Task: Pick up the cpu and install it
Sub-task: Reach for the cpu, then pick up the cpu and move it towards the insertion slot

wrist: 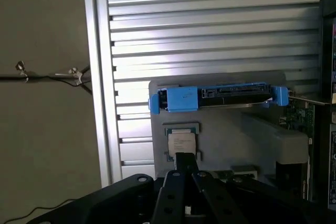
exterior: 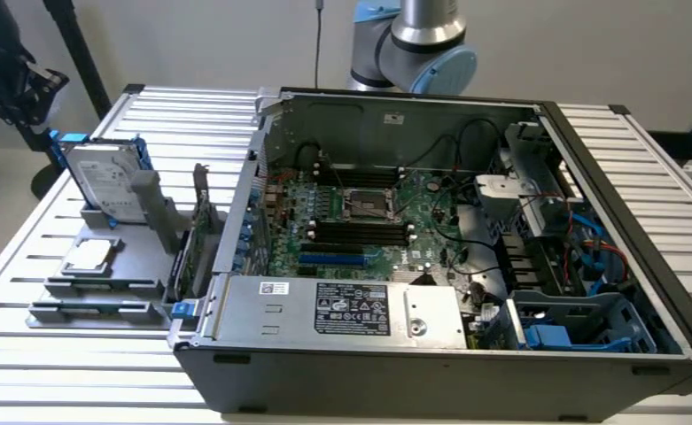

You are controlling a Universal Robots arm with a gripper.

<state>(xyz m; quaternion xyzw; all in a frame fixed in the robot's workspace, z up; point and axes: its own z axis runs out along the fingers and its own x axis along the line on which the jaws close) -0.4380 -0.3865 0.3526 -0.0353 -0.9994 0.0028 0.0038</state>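
The cpu [exterior: 89,257] is a small square chip with a dull silver top. It lies flat in a recess of the grey holder block [exterior: 97,283] on the slatted table, at the exterior view's left. In the wrist view the cpu [wrist: 181,142] shows just beyond the tips of my gripper [wrist: 185,157]. The black fingers meet at the tip, shut with nothing held, and hover above the holder. The motherboard's cpu socket [exterior: 366,205] sits inside the open computer case [exterior: 440,354].
A silver hard drive with blue rails [exterior: 100,181] stands upright in the holder just behind the cpu, also seen as hard drive [wrist: 220,97]. The arm's base [exterior: 411,44] rises behind the case. The case wall [exterior: 233,230] stands between holder and motherboard.
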